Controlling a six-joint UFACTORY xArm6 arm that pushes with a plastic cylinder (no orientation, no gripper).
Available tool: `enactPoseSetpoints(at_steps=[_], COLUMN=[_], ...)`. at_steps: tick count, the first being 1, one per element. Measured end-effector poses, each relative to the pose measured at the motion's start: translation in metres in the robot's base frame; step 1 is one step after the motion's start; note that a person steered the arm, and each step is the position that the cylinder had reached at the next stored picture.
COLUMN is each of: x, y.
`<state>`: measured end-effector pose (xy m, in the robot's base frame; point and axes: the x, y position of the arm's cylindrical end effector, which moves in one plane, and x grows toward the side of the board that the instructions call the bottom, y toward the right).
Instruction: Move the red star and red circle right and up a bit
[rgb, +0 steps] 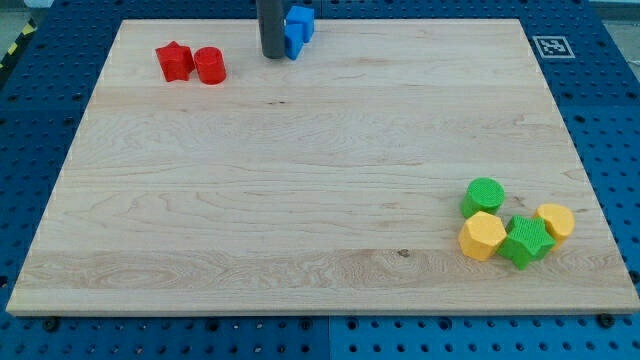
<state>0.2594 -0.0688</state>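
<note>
Sitting at the desk's (300, 200) far edge, my tip (272, 56) touches the blue block (298, 28); no pincer here, red star (174, 61) and red circle (210, 66) lie left, untouched.

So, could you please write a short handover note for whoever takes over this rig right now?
My tip rests at the view's top, directly left of the blue block, to the right of both red pieces.
The red star and red circle sit side by side, touching, near the board's top-left corner.
Done: nothing visible yet; the tip is not against either.
Left: get to their left and lower side, then push both right and slightly up.
</note>
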Motion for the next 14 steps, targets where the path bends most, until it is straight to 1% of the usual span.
enactPoseSetpoints(at_steps=[1, 2, 4, 5, 6, 7, 9, 10, 11, 13, 14], x=[-0.010, -0.018, -0.018, -0.006, 0.021, 0.032, 0.039, 0.056, 0.071, 0.108, 0.129], y=[-0.001, -0.047, -0.223, -0.213, -0.177, -0.134, -0.055, -0.024, -0.005, 0.010, 0.035])
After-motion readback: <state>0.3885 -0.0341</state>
